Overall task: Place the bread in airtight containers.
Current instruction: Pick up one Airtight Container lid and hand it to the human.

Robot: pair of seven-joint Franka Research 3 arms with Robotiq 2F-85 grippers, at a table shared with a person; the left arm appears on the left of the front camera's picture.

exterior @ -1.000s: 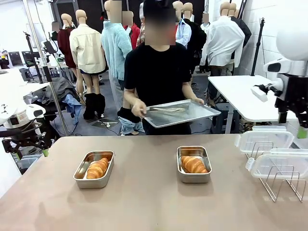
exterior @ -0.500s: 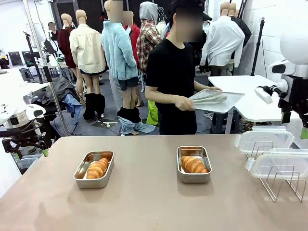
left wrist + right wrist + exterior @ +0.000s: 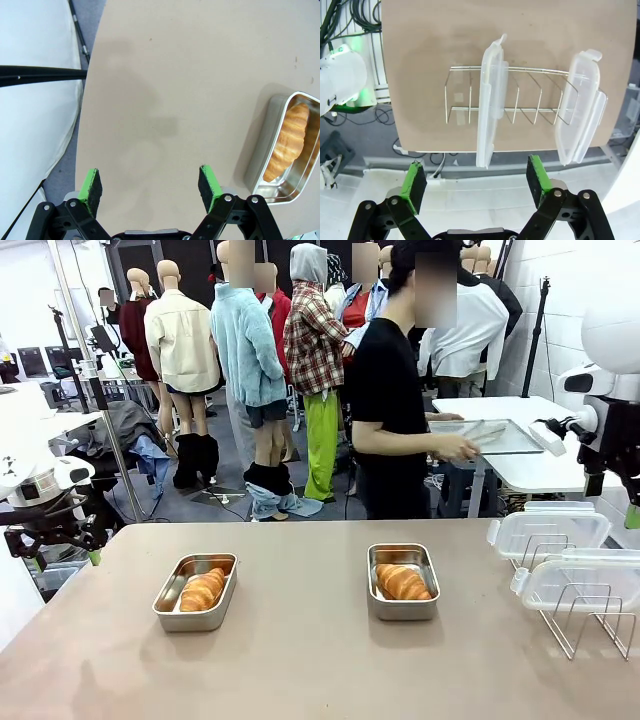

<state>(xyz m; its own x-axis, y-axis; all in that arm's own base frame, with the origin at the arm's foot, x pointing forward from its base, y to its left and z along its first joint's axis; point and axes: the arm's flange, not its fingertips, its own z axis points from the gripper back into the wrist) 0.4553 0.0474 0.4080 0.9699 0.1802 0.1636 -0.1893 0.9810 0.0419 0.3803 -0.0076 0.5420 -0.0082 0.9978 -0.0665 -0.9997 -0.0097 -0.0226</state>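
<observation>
Left wrist view: my left tool (image 3: 150, 182) hangs over bare table (image 3: 165, 75) with its green pads spread wide and empty. Ahead of it and off to its right in that view sits the left tin (image 3: 261, 150), uncovered, with the left croissant (image 3: 288, 142) lying lengthwise inside. In the right wrist view my right tool (image 3: 476, 179) is spread just as wide and empty, short of the table's edge. Ahead of it a wire rack (image 3: 520, 95) holds two clear snap lids (image 3: 492, 105) on edge in separate slots. From the front, the right tin (image 3: 403, 611) stands on the right tool's half of the table, uncovered, with the right croissant (image 3: 403, 582) inside, well apart from the left tin.
</observation>
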